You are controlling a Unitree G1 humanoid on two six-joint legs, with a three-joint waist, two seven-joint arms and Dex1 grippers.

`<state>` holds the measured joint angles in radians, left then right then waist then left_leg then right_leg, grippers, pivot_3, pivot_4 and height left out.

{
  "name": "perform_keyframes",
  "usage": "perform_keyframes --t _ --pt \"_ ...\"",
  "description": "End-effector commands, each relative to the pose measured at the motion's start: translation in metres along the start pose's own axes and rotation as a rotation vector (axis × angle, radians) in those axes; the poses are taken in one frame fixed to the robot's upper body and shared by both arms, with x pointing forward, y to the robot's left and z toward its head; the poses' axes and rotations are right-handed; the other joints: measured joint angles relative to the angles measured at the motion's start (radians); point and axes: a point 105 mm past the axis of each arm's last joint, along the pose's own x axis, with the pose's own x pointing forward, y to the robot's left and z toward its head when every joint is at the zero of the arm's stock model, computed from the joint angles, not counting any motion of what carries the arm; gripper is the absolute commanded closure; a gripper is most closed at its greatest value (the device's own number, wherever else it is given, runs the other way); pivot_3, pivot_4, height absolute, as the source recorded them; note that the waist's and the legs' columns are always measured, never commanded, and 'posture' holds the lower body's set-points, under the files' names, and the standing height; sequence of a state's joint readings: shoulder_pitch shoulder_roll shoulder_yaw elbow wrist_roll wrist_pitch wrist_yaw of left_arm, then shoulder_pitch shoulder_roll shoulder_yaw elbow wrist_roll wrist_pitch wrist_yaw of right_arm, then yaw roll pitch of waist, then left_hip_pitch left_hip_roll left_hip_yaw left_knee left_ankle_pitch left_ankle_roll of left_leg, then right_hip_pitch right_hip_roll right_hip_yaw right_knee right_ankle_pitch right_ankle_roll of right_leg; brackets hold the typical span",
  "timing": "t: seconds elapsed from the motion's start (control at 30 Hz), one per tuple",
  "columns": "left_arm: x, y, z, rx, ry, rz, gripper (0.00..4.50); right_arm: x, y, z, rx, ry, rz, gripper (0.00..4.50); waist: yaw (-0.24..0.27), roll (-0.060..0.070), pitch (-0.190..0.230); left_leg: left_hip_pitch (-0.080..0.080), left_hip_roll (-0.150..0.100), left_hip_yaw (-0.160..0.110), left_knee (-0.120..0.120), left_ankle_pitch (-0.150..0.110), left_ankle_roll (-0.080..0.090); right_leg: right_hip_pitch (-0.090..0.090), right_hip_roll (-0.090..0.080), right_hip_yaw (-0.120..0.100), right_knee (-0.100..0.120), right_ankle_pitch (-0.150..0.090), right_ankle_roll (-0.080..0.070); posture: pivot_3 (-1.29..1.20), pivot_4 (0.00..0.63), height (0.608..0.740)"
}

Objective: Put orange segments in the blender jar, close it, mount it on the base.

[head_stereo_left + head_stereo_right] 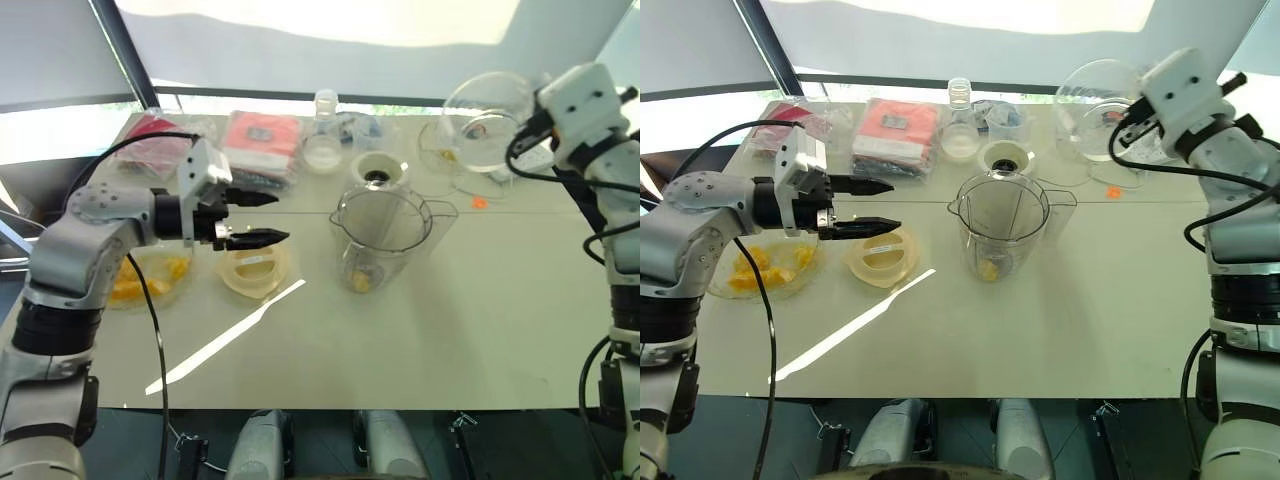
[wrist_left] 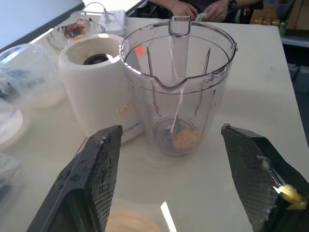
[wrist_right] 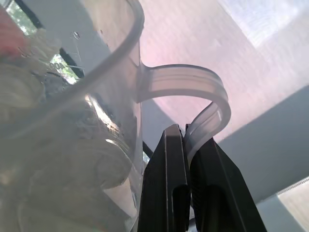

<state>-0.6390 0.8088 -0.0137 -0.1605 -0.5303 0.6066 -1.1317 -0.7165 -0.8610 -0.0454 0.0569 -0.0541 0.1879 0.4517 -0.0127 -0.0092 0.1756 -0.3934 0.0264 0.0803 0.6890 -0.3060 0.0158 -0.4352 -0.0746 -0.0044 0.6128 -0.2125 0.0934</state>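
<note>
We hold the right gripper point(image 3: 186, 145) clamped on the handle of a raised clear cup point(image 1: 1095, 110), probably for pouring, the blender jar point(image 1: 385, 240) stands before the base point(image 1: 380, 170), and the left gripper point(image 1: 262, 218) waits spread, empty.

Silver-grey metallic arm shells, rounded at the joints, with ribbed black collars between segments. White boxy wrist housings carrying the cameras. Black cables looping loose from each wrist back along the forearms. Left pincer point(image 1: 254, 219): two slim black tapered fingers point(image 2: 91, 181), inner faces finely cross-hatched. Right pincer point(image 3: 186, 140): same black, smooth flat outer faces.
</note>
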Motion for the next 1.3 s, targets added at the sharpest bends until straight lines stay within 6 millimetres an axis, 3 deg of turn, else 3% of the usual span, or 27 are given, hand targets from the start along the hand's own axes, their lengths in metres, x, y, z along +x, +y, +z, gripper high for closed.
perform_keyframes --t 0.03,0.37,1.3 --pt "-0.011 0.004 0.006 0.045 0.0 0.036 1.13 -0.001 -0.007 0.024 -0.102 -0.072 0.0 4.45 0.0 0.0 0.0 0.0 0.0 0.0 0.0 0.0 0.0 0.0 -0.001 0.0 0.0 0.0 0.0 0.0 0.15 0.74" --pt "-0.008 0.001 0.0 0.032 0.0 0.044 1.13 0.003 0.004 0.037 -0.263 -0.125 0.051 4.45 -0.002 0.0 0.0 0.0 -0.001 0.002 0.0 0.0 0.0 -0.001 -0.002 0.0 0.001 0.0 0.0 0.0 0.15 0.74" --pt "0.0 0.003 -0.007 0.033 -0.004 0.052 1.13 0.002 0.008 0.08 -0.652 -0.298 0.006 4.45 -0.004 0.0 0.0 0.0 -0.001 0.002 0.0 0.001 -0.002 -0.001 -0.002 0.0 0.001 0.0 0.0 0.0 0.15 0.74"
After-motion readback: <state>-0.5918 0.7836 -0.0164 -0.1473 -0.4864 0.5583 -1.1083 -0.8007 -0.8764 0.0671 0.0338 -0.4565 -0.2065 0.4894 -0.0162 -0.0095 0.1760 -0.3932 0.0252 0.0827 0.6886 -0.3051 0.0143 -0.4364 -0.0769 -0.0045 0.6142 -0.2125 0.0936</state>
